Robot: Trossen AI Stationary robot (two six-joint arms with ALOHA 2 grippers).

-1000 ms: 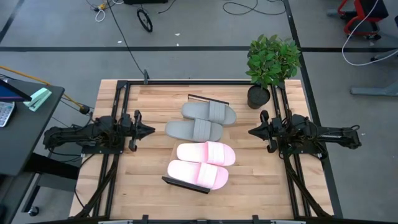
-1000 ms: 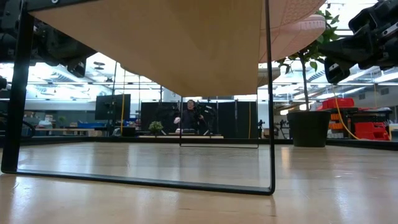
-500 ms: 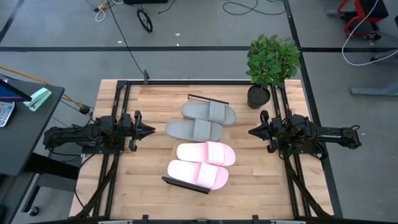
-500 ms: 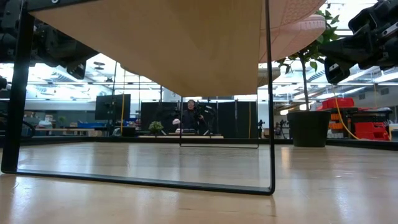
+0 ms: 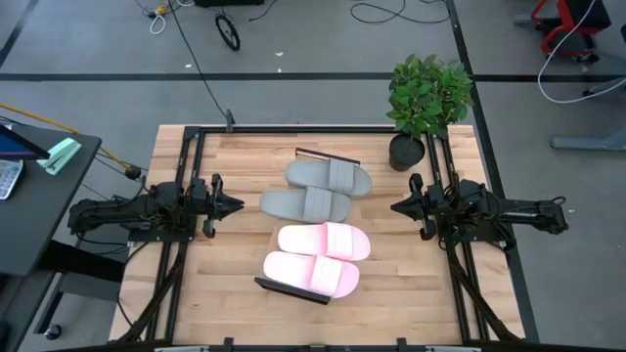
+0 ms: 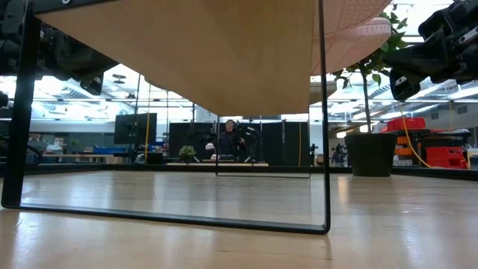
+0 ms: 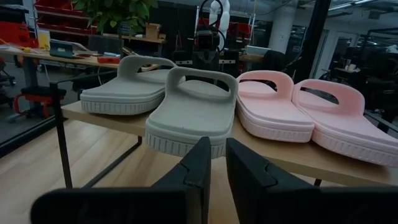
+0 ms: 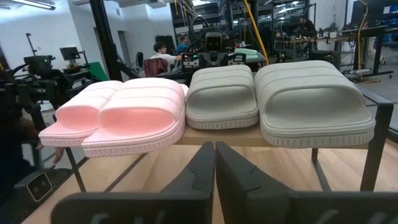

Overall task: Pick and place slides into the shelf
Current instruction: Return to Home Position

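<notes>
The shelf (image 5: 290, 289), a low rack with a wood top and black frame, stands mid-table. Four slides rest sole-down on its top: two grey ones (image 5: 330, 177) (image 5: 305, 204) on the far half and two pink ones (image 5: 325, 241) (image 5: 311, 274) on the near half. My left gripper (image 5: 238, 205) waits level at the shelf's left, clear of it. Its fingers (image 7: 217, 155) are parted by a narrow gap with nothing between them. My right gripper (image 5: 394, 206) waits level at the shelf's right, and its fingers (image 8: 214, 149) are shut on nothing.
A potted plant (image 5: 425, 103) stands at the table's far right corner. Black rails (image 5: 186, 284) run along both sides under the arms. The low view looks under the shelf top (image 6: 224, 52) past its thin legs (image 6: 323, 112). A person (image 6: 228, 138) sits far behind.
</notes>
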